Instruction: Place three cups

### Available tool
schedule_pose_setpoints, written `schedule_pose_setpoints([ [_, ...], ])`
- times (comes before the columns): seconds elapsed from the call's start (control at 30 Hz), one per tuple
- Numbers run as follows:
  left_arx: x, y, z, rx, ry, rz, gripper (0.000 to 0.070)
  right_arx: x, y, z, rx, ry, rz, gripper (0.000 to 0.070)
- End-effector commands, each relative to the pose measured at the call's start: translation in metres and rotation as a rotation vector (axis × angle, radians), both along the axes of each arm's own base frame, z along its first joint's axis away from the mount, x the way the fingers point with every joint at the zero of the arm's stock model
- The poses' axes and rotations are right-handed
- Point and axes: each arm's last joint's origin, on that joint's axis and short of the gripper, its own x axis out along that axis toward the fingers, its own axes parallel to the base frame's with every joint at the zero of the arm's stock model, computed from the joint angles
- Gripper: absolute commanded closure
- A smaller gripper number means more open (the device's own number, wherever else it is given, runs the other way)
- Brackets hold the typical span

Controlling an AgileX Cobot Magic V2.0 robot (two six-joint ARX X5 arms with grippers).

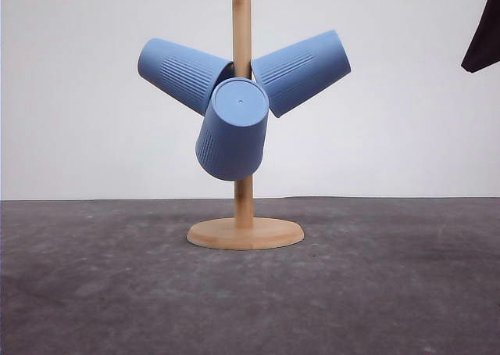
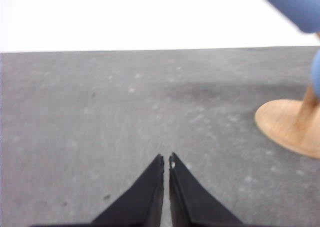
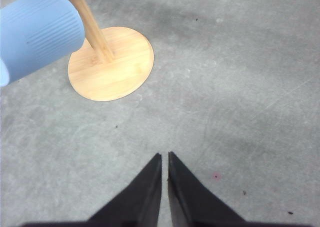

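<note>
In the middle of the grey table [image 1: 94, 292] stands a wooden rack [image 1: 244, 206], a thin upright pole on a round flat base, and all three cups hang on it. The left cup [image 1: 181, 73] slants up and away to the left, the right cup [image 1: 303, 69] slants up to the right, and the front cup [image 1: 233, 128] points its flat round bottom toward the camera, tilted a little upward. The three crowd together around the pole, their mouths meeting near it. The left gripper [image 2: 166, 162] hovers over bare table with its dark fingers drawn together, holding nothing, the rack's base just off to one side. The right gripper [image 3: 165, 158] is likewise closed and empty, above the table near the base.
</note>
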Motion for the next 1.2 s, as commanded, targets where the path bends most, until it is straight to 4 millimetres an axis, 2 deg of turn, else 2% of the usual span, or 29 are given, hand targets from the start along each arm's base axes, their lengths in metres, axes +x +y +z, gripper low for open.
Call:
schedule_pose_setpoints([
  [0.0,0.0,0.001,-0.003,-0.017,-0.016,0.019,0.07,0.002,0.0,0.002,-0.002,-0.012,0.005,0.0684],
  [0.2,-0.002,0.001,-0.016,-0.019,-0.012,0.041,0.07,0.002,0.0,0.002,-0.002,-0.012,0.005,0.0684],
  [0.87,-0.002,0.002,-0.016,-0.018,-0.008,0.055,0.07,0.002,0.001,0.003,-0.008,-0.019,0.006,0.0684],
  [1.07,-0.002,0.002,-0.016,-0.018,-0.009,0.055,0.07,-0.006,-0.005,0.01,-0.137,-0.165,-0.067,0.0689],
  [1.17,-0.002,0.002,-0.016,-0.018,-0.009,0.055,0.07,-0.018,-0.009,-0.006,-0.16,-0.251,-0.131,0.0689],
])
